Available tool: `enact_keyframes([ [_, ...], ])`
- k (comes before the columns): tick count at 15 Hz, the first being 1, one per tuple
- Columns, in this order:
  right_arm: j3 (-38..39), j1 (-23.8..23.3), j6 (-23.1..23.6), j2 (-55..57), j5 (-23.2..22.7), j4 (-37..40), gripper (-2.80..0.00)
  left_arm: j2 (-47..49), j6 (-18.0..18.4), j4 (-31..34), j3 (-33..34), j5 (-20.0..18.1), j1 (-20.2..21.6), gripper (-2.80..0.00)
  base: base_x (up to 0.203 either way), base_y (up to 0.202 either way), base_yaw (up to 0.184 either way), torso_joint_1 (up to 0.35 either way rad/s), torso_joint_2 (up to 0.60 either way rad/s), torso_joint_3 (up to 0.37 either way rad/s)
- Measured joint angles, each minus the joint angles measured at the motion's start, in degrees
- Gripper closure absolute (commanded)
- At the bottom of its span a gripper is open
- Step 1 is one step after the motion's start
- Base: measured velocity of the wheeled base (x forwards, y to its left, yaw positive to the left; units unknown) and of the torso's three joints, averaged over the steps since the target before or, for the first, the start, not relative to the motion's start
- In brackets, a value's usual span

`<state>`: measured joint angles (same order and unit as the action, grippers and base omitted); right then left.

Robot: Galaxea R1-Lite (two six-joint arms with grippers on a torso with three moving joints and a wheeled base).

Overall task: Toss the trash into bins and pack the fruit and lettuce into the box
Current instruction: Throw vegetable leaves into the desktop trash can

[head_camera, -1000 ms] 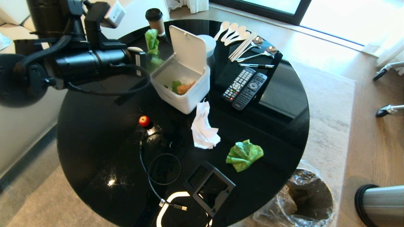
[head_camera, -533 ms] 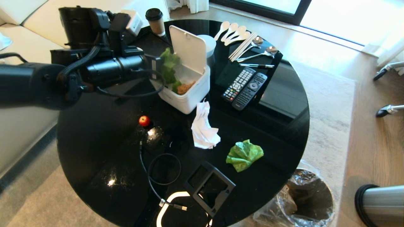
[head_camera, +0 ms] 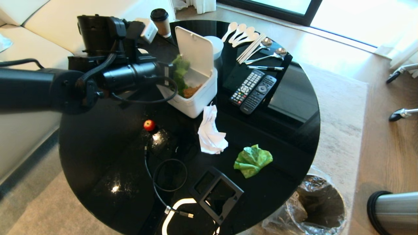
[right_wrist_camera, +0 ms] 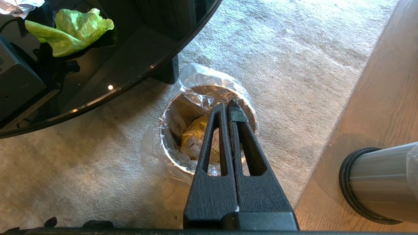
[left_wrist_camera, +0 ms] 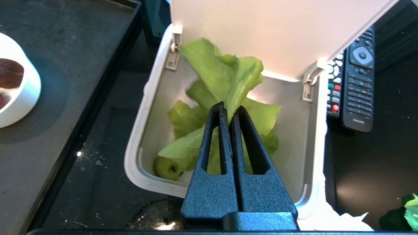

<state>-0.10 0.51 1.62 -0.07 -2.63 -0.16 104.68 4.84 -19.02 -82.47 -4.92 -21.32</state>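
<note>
"PHILIPS" printed small at the foot of the black remote control (left_wrist_camera: 358, 94), probably, lettering faint

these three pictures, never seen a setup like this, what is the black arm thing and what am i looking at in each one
It is a robot with two arms, each ending in a gripper with two black jaws. One picture comes from a camera on its head, looking down at a round black table. The other two come from cameras on its wrists, just behind the jaws.

In the head view the left arm reaches over an open white box. The left wrist view shows why: the left gripper is shut on a lettuce leaf above the box, where a green apple already lies.

On the table lie a red apple, a crumpled tissue, a second lettuce leaf, two remotes and spoons.

The right gripper, shut and empty, hangs over a lined bin on the carpet with a yellow wrapper inside.
</note>
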Motion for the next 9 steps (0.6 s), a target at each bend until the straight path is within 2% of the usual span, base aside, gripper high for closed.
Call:
enact_keyframes([
  [9, 0.0, 0.0, 0.0, 0.0, 0.0, 0.0, 0.0, -0.4, 0.0, 0.0, 0.2, 0.5, -0.5, -2.8, 0.0, 0.0, 0.0, 0.0, 0.0, 0.0],
])
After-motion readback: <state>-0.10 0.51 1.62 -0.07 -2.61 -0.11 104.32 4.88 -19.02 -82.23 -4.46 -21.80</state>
